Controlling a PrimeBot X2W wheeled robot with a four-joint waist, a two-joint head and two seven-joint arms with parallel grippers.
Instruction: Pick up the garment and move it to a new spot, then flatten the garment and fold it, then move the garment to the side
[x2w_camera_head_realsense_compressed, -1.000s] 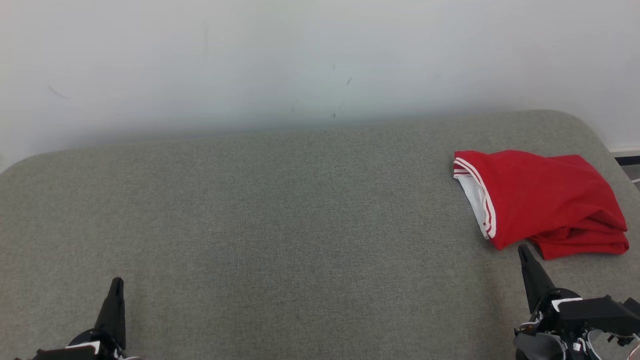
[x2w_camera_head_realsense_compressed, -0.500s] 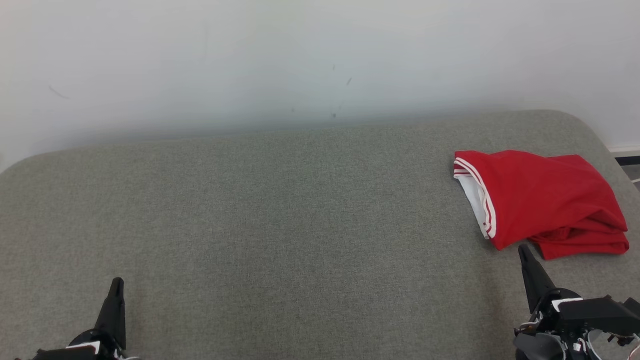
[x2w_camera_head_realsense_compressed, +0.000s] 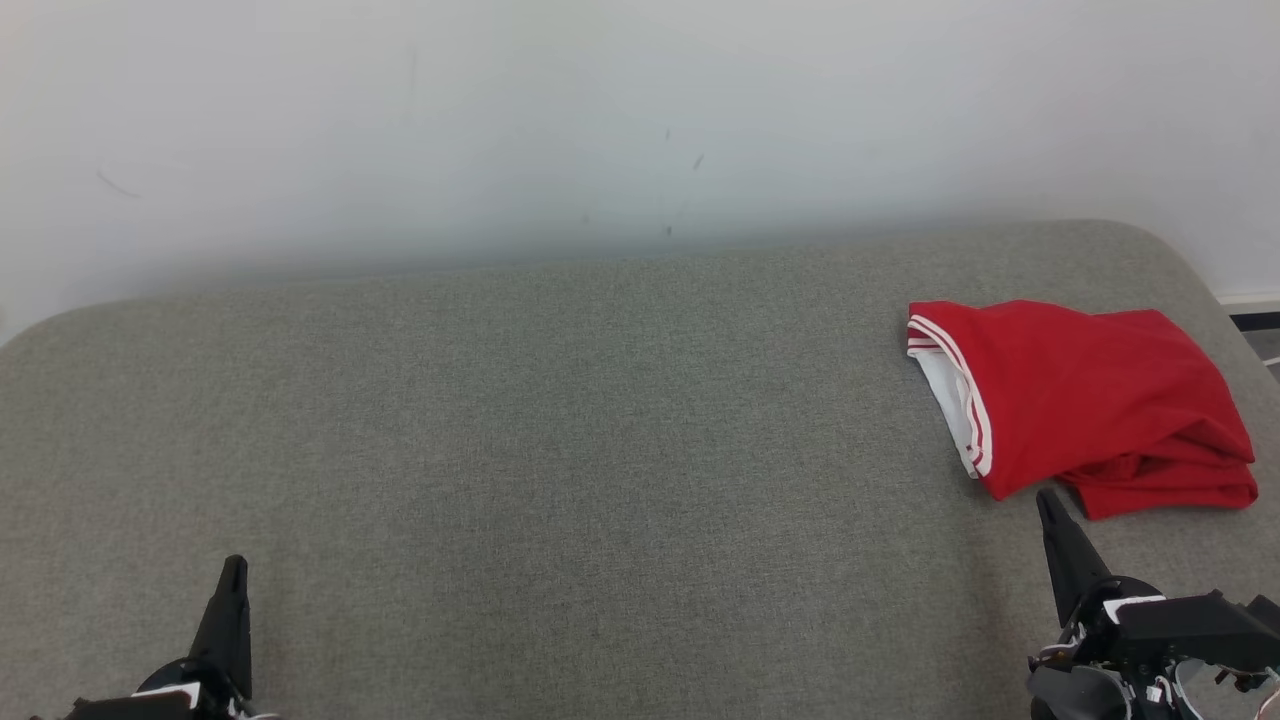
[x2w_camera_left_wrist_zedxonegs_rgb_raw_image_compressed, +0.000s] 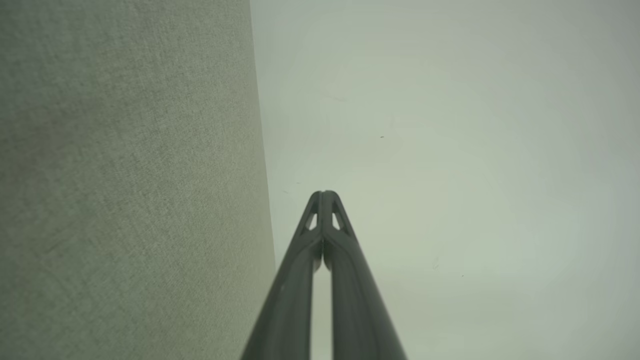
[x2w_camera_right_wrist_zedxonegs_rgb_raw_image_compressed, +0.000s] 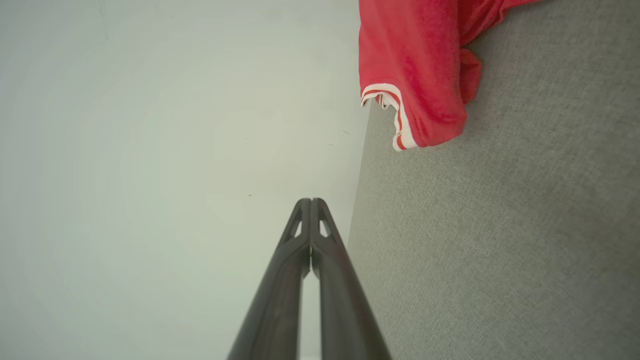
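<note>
The red garment (x2w_camera_head_realsense_compressed: 1085, 400) lies at the far right of the grey cloth-covered counter (x2w_camera_head_realsense_compressed: 560, 420), near its rounded corner and a little way in from the pale wall (x2w_camera_head_realsense_compressed: 600, 120). It is gathered into a compact, roughly rectangular bundle, not spread out. How far the task has gone cannot be settled from this. A garment doubled over and set off to one side is what a finished fold-and-move would leave, yet the same heap could be a loosely dropped piece waiting to be picked up, flattened and folded. The upper layer is fairly smooth. The near right part is rumpled, with creased layers showing at the edge (so any fold here is a loose one). Its left edge carries a white band with thin red stripes, and white lining shows in the opening. The left gripper (x2w_camera_head_realsense_compressed: 232, 575) sits low at the near left, well apart from the cloth. The right gripper (x2w_camera_head_realsense_compressed: 1050, 508) points up just short of the bundle's near edge without touching it. Both pairs of jaws are pressed together, tips meeting, with nothing between them.
</note>
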